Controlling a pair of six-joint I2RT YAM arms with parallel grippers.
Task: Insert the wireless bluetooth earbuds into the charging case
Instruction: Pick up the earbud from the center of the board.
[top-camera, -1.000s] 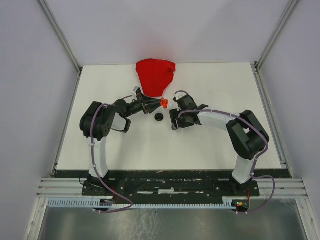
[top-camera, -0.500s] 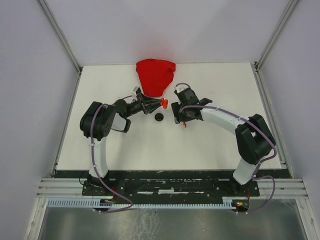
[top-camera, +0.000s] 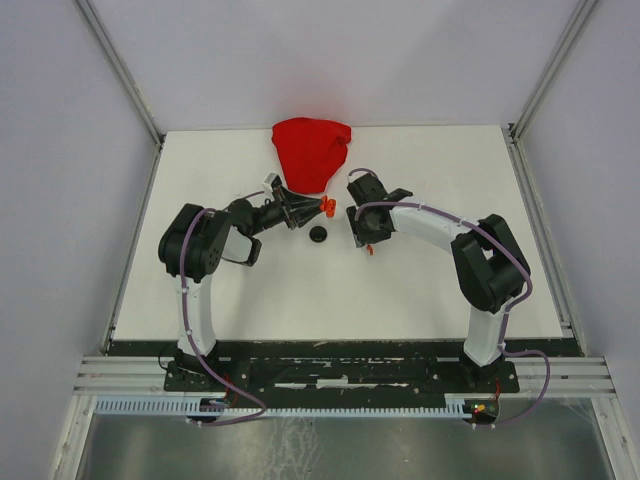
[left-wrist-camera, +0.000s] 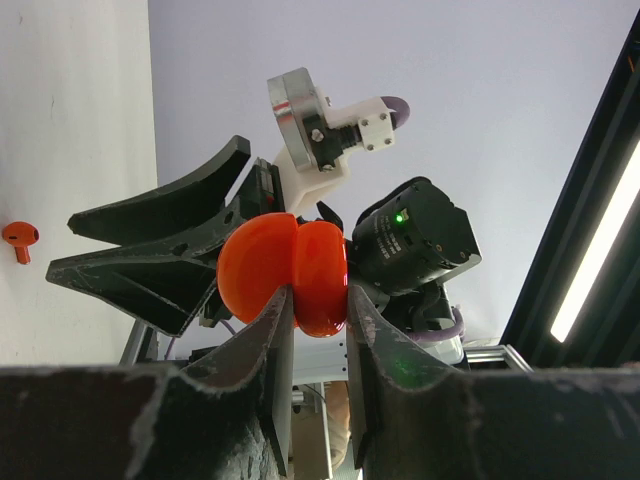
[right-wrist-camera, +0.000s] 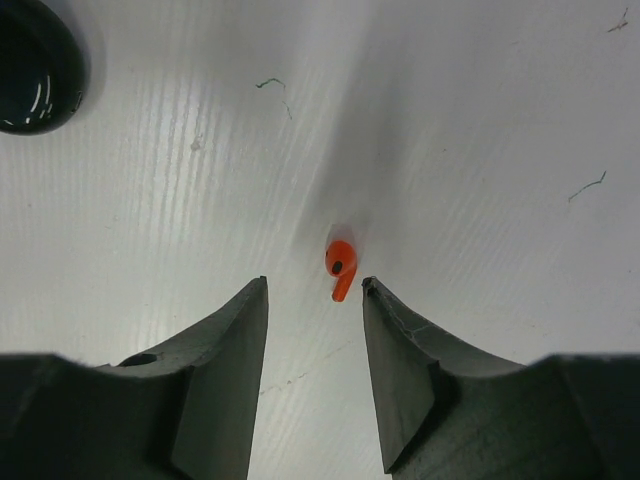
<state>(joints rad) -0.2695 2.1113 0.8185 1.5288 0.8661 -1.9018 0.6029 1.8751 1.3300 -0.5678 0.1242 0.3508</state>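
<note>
My left gripper (top-camera: 322, 207) is shut on a red charging case (top-camera: 328, 205) and holds it above the table. In the left wrist view the case (left-wrist-camera: 285, 272) shows two rounded halves pinched between the fingers (left-wrist-camera: 275, 330). A red earbud (top-camera: 370, 249) lies on the white table. In the right wrist view the earbud (right-wrist-camera: 340, 266) lies just beyond the tips of my open, empty right gripper (right-wrist-camera: 314, 288). The right gripper (top-camera: 361, 232) points down at the table. The earbud also shows in the left wrist view (left-wrist-camera: 20, 238). No other earbuds are in view.
A black round case (top-camera: 319, 234) lies on the table between the grippers, also at the top left of the right wrist view (right-wrist-camera: 35, 62). A red cloth (top-camera: 311, 150) lies at the back middle. White walls bound the table.
The right arm has swung, and its gripper has drawn back toward the far side, uncovering the red earbud on the table. The left arm has not moved.
</note>
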